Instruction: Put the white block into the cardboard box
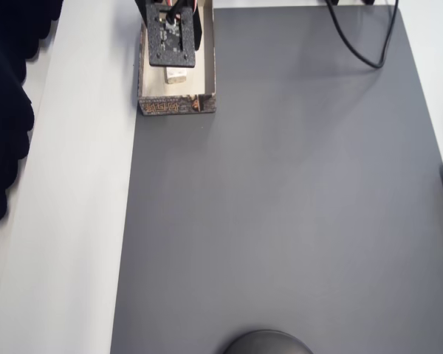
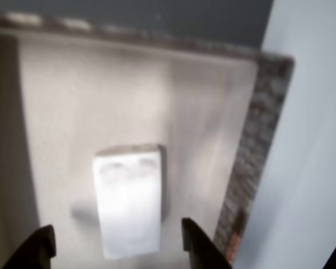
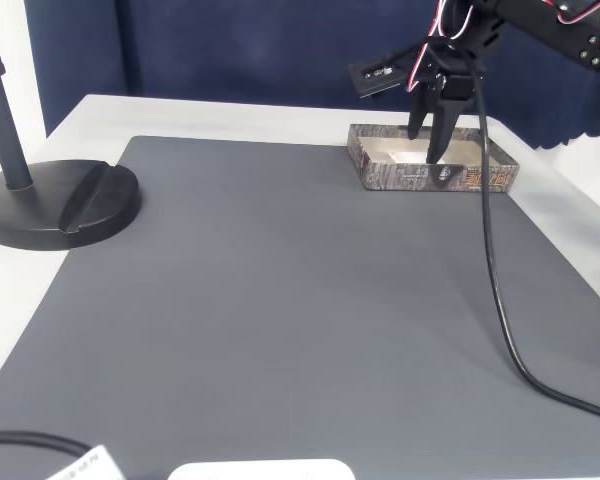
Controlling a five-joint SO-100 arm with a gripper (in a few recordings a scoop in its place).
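The cardboard box (image 1: pixel 176 106) stands at the grey mat's far left corner in the overhead view, and at the back right in the fixed view, where its patterned wall (image 3: pixel 430 178) faces the camera. The white block (image 2: pixel 127 199) lies flat on the box's cream floor, also seen as a pale piece (image 1: pixel 176 74) below the arm's black mount. My gripper (image 2: pixel 119 246) hangs just above the block, open, with one dark fingertip on each side and not touching it. In the fixed view the gripper (image 3: pixel 425 148) points down into the box with its fingers spread.
A black stand with a round base (image 3: pixel 65 200) sits at the mat's left in the fixed view. A black cable (image 3: pixel 495 260) trails from the arm across the mat's right side. White table (image 1: pixel 81 221) borders the mat (image 1: pixel 280 206); a dark curtain hangs behind.
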